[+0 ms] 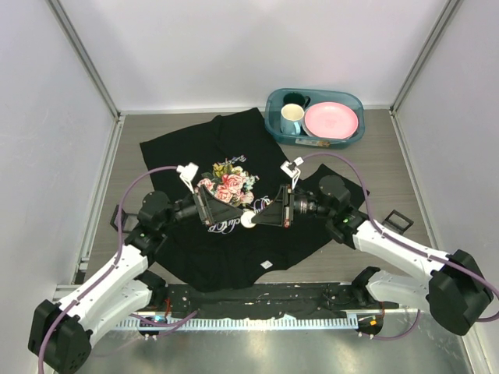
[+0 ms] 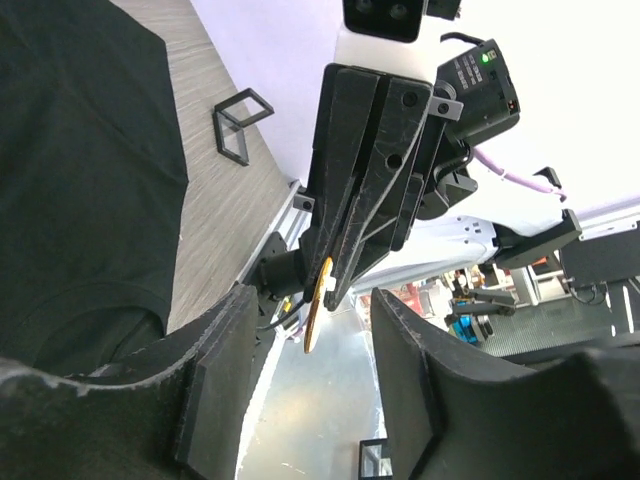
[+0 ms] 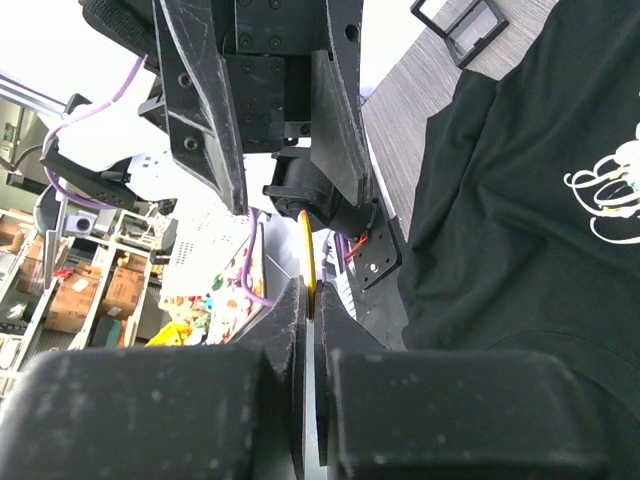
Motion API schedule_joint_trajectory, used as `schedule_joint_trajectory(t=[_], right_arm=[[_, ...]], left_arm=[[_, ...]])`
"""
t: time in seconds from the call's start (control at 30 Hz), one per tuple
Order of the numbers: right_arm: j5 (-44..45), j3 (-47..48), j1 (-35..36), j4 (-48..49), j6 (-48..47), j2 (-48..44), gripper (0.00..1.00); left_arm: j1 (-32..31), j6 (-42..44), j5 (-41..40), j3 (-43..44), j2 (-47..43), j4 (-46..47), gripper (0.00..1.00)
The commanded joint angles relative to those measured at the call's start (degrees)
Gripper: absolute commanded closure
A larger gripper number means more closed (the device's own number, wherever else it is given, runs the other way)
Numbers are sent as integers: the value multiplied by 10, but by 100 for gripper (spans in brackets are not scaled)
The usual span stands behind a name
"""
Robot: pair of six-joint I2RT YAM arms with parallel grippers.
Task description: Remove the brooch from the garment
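The garment (image 1: 226, 261) is a black T-shirt with a rose print, spread flat on the table. Above its middle the two grippers meet tip to tip. My right gripper (image 3: 309, 300) is shut on the brooch (image 3: 308, 250), a thin yellow-orange disc seen edge-on and lifted off the cloth. From above, the brooch (image 1: 248, 220) shows as a small pale round spot. My left gripper (image 2: 320, 385) faces it with its jaws open. The brooch (image 2: 318, 305) hangs just beyond the left fingers (image 2: 215, 390) and does not touch them.
A teal bin (image 1: 352, 100) at the back right holds a mug and a pink plate. Small black frames lie on the table at the right (image 1: 398, 220) and the left (image 1: 118, 218). A white label (image 1: 266, 265) sits near the shirt's neckline.
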Motion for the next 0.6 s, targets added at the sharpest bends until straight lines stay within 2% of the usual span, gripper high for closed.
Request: schedule_joint_trajectory(t=[0.0, 0.33, 0.57], right_arm=[[-18, 24, -1, 56, 19, 6, 99], [-23, 32, -6, 77, 26, 21, 99], [-18, 23, -9, 97, 40, 21, 99]], left_arm=[[1, -13, 38, -1, 13, 53, 49], [0, -16, 54, -7, 21, 79, 68], [1, -23, 69, -16, 25, 96, 76]])
